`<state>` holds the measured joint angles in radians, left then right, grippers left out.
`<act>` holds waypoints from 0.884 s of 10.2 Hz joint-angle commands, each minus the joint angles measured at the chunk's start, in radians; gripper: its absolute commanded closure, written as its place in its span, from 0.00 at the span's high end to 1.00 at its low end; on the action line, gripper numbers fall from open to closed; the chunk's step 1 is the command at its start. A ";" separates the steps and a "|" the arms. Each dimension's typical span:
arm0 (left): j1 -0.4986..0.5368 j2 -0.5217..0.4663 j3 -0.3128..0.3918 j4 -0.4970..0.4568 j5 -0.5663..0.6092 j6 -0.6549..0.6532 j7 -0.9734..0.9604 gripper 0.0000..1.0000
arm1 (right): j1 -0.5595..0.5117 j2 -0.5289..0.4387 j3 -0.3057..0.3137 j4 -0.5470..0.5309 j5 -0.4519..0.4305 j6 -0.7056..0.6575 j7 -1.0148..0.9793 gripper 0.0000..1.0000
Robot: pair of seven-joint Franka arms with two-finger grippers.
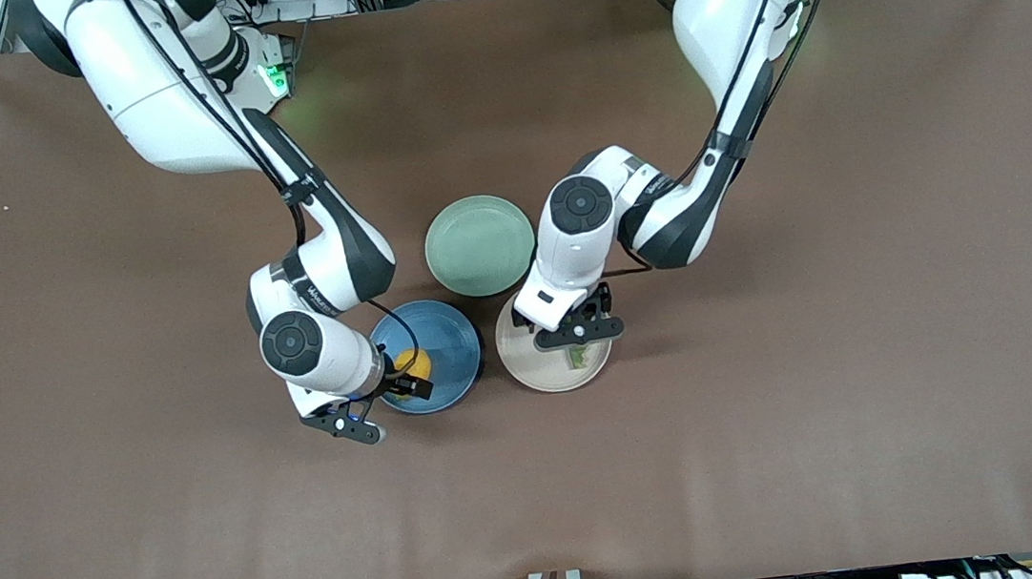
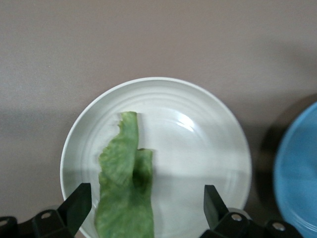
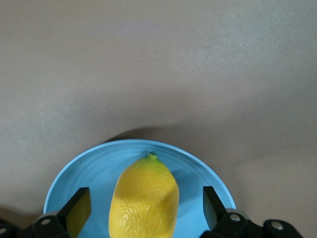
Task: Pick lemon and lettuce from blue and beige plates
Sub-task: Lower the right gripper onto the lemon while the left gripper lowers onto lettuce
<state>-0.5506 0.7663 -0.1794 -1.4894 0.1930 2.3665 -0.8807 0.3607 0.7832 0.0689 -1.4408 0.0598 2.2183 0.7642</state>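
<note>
A yellow lemon lies on the blue plate. My right gripper is low over this plate, open, with the lemon between its fingers; no finger touches it. A green lettuce leaf lies on the beige plate. My left gripper is low over that plate, open, with the leaf between its fingers, closer to one finger.
An empty green plate sits farther from the front camera, between the two arms and close to both other plates. The blue plate's edge also shows in the left wrist view. Brown table surface surrounds the plates.
</note>
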 commanded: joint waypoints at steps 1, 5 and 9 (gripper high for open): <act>-0.040 0.037 0.041 0.029 0.037 0.011 -0.035 1.00 | 0.004 0.021 0.003 0.030 0.017 -0.003 0.038 1.00; -0.051 0.074 0.049 0.029 0.049 0.023 -0.092 0.90 | 0.027 0.045 0.008 0.028 0.020 0.004 0.070 0.92; -0.063 0.073 0.071 0.024 0.078 0.023 -0.092 0.38 | 0.027 0.044 0.008 0.028 0.015 0.003 0.064 0.39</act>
<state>-0.5942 0.8311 -0.1247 -1.4856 0.2308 2.3882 -0.9315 0.3867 0.8165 0.0752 -1.4327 0.0713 2.2246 0.8181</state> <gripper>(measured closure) 0.480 0.370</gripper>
